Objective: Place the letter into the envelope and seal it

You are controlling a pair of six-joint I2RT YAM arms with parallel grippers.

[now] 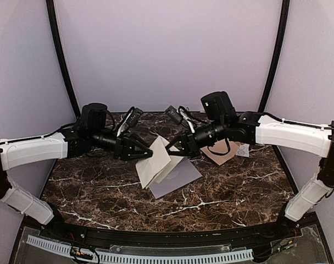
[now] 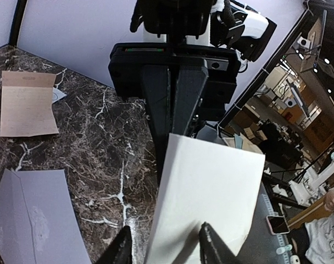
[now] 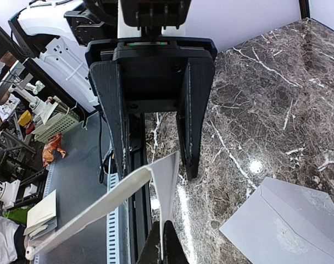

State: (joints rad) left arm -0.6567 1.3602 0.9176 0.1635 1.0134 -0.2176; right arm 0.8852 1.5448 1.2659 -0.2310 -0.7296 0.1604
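The right gripper [image 3: 164, 245] is pressed together on one edge of the letter [image 1: 154, 162], a white folded sheet held up off the marble table [image 1: 101, 192]. Seen from its own camera, the paper rises out of the closed tips and fans away to the left as two leaves. Facing it nose to nose, the left gripper [image 2: 166, 248] has its fingers [image 2: 122, 250] apart, one on each side of the sheet's opposite edge. The gap between them is far wider than the paper, so it brackets the letter rather than pinching it. One pad seems to lie against the sheet's face, though I cannot tell whether it touches. The envelope [image 1: 178, 177] lies flat on the table just below the two grippers, on the side nearer the arm bases. Its far part is under the hanging letter, and neither tool touches it. From the left wrist it sits to the left of the fingers, from the right wrist to the lower right of the tips. Behind the right gripper, under its wrist, a tan sheet [image 1: 224, 157] lies flat with a small white sticker sheet [image 1: 243, 149] just beside it
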